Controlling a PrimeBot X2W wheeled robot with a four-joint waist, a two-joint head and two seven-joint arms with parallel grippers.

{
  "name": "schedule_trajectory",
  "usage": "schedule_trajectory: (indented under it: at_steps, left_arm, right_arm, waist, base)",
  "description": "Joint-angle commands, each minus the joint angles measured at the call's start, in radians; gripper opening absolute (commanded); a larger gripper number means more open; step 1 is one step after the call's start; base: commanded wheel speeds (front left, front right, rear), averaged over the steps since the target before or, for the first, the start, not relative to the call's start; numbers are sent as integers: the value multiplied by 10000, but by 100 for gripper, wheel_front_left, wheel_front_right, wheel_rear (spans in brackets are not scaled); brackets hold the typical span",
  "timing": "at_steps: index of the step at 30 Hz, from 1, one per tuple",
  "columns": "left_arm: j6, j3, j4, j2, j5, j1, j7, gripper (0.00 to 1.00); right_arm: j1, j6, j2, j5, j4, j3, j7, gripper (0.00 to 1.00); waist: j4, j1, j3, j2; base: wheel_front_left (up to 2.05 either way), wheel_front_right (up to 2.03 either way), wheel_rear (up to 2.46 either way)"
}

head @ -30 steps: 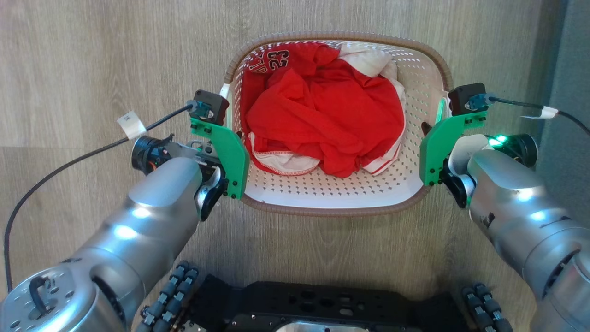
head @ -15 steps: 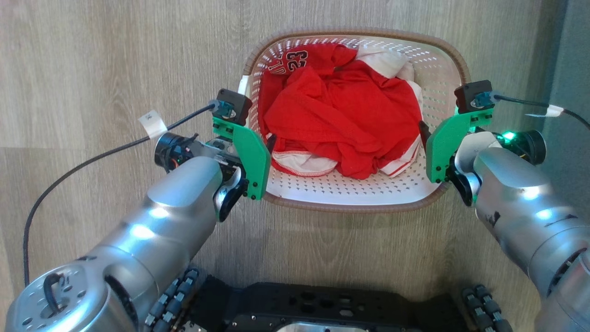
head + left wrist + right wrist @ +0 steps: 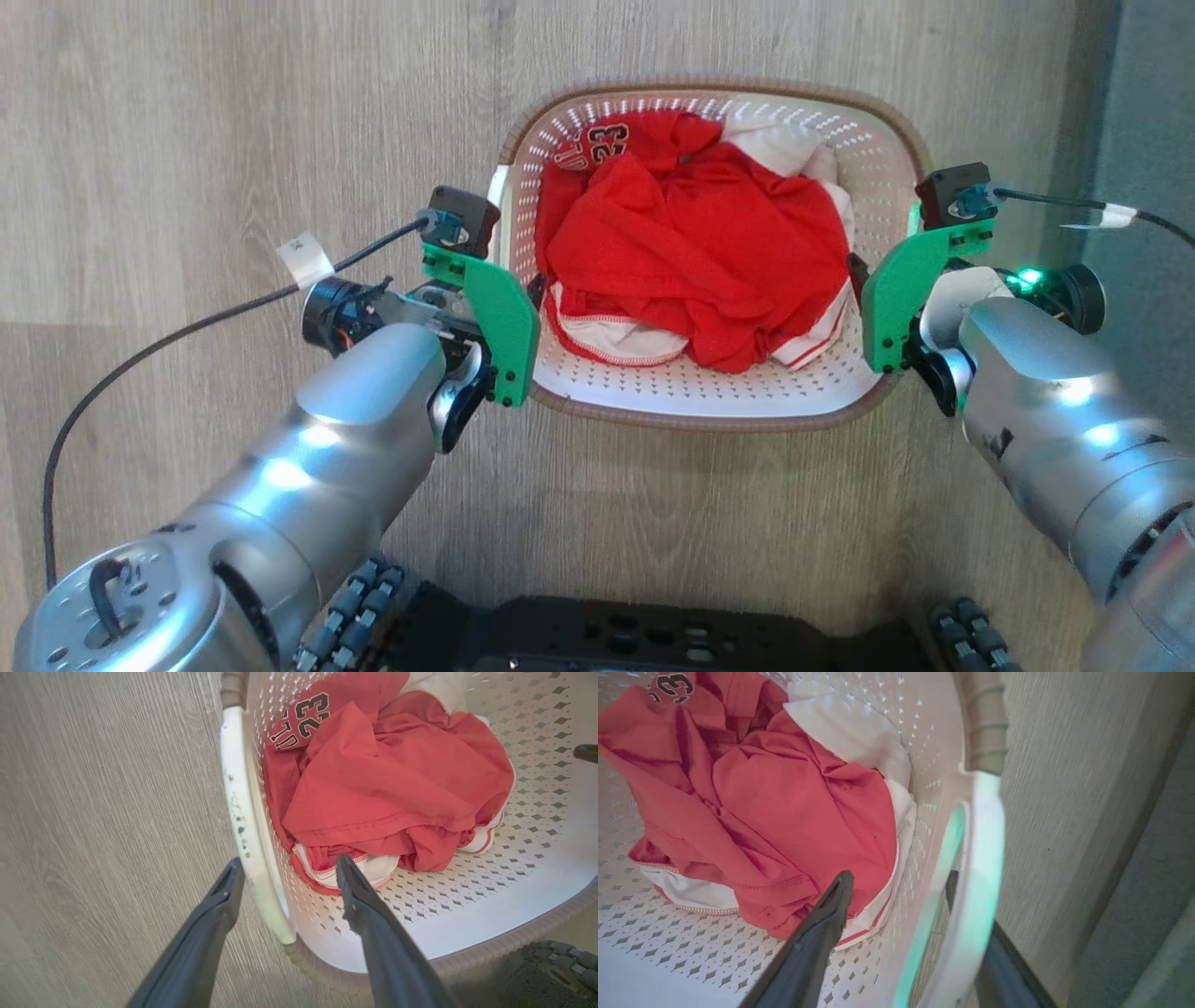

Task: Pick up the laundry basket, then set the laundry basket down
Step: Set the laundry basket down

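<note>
laundry basket [image 3: 709, 397] on wood floor [image 3: 187, 140] | left jaws spread astride left handle [image 3: 238, 793] | right jaws spread astride right handle [image 3: 978, 858]

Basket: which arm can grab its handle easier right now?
Right, but only just. On the basket, the right handle sits deep between the open right fingers; the left handle sits nearer the tips of the open left fingers.
</note>
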Motion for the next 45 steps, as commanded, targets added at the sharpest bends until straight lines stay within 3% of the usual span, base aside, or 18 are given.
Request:
schedule_trajectory:
  at_steps: [1,11,21,31,36,39,42,43,45]
  left_arm:
    - [26,63,-56,49,4,184,-95,100]
    - [-38,63,476,49,-124,675,-145,100]
    - [-233,63,1055,49,-347,1712,-211,100]
    - [-704,381,1448,49,-968,2389,-1410,100]
    - [-749,507,1645,49,-747,2289,-2247,100]
    - [-496,1235,1194,174,-416,1918,-2328,100]
    - [-11,2600,-171,577,669,1909,-2334,100]
    - [-11,2600,-171,577,669,1909,-2334,100]
    - [262,3681,-1397,833,1715,2245,-2335,100]
  right_arm:
    - [669,58,54,-121,-85,-20,89,100]
    - [1031,58,176,-929,-85,-392,786,100]
    - [1870,58,566,-1473,-85,-1177,844,100]
    - [2537,58,864,-1803,-85,-1507,-1127,100]
    - [2534,58,861,-2043,-88,-1691,-1801,100]
    - [2249,58,586,-2237,-688,-2439,-1863,100]
    - [2281,58,11,-3079,-2047,-3958,-1868,100]
    - [2281,58,11,-3079,-2047,-3958,-1868,100]
    - [2676,58,-285,-4023,-3197,-5344,-1869,100]
  waist:
    - [-44,0,-219,-1]
    - [-277,0,-1461,-1]
    - [-573,0,-3508,-1]
    - [-699,0,-5506,-1]
    - [-714,0,-6300,-1]
    - [-676,0,-6633,-1]
    - [-586,0,-6861,-1]
    - [-586,0,-6861,-1]
    - [-520,0,-6975,-1]
  base:
    - [0,0,0]
    - [0,0,0]
    - [0,0,0]
    - [0,0,0]
    - [0,0,0]
    - [0,0,0]
    - [0,0,0]
    - [0,0,0]
    - [0,0,0]
